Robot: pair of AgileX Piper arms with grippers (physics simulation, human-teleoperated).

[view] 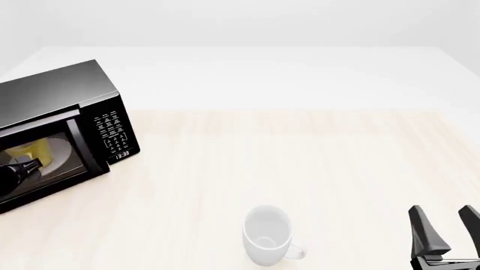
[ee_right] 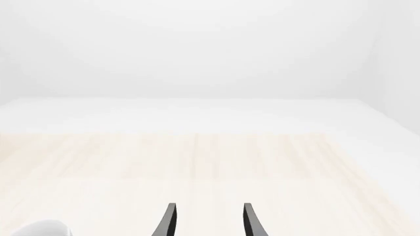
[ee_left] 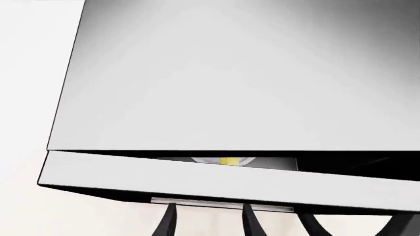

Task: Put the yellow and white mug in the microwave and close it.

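The black microwave [view: 60,93] stands at the table's left, keypad [view: 112,134] on its right panel. In the left wrist view I look over its top [ee_left: 229,88]; its door [ee_left: 196,178] stands a narrow crack ajar. The yellow and white mug [view: 37,151] sits inside, seen through the door window and through the crack [ee_left: 229,161]. My left gripper [ee_left: 208,222] is open and empty, its fingertips against the door by the silver handle [ee_left: 223,202]; it shows dark at the left edge [view: 21,167]. My right gripper [view: 448,228] is open and empty near the front right, also in its wrist view [ee_right: 206,221].
An all-white mug [view: 268,235] stands upright near the front middle of the table, left of my right gripper; its rim shows in the right wrist view [ee_right: 39,229]. The light wooden tabletop [view: 300,163] runs back to a white wall.
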